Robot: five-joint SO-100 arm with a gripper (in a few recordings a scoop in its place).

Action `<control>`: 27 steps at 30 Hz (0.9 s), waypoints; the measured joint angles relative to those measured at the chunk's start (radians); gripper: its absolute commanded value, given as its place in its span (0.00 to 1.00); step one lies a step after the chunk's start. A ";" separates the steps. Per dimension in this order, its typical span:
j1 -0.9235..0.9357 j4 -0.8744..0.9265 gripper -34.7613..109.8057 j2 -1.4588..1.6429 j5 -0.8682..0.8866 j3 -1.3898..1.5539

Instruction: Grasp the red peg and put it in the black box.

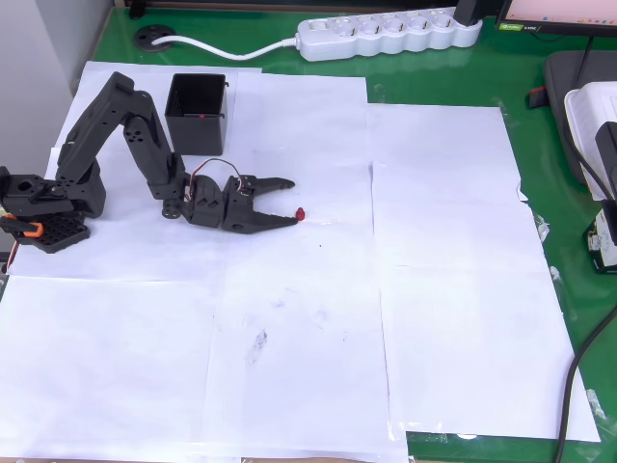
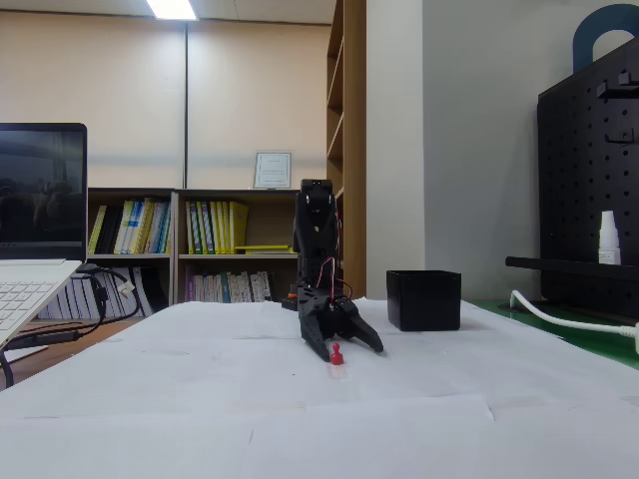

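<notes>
Black box (image 1: 198, 113) apparently empty, red peg (image 1: 301, 212) outside by open jaws.

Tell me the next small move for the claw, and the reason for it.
Probably nudge the claw a little forward so the red peg sits between its jaws, then close. The jaws stand open on the white paper, and in the overhead view the peg lies just past the tip of one finger, not yet between them. The black box waits behind the arm.
</notes>
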 measured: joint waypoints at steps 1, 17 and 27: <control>0.002 0.008 0.47 0.000 -0.006 0.006; 0.005 0.037 0.48 0.005 -0.037 0.046; -0.031 0.043 0.48 0.006 -0.028 0.052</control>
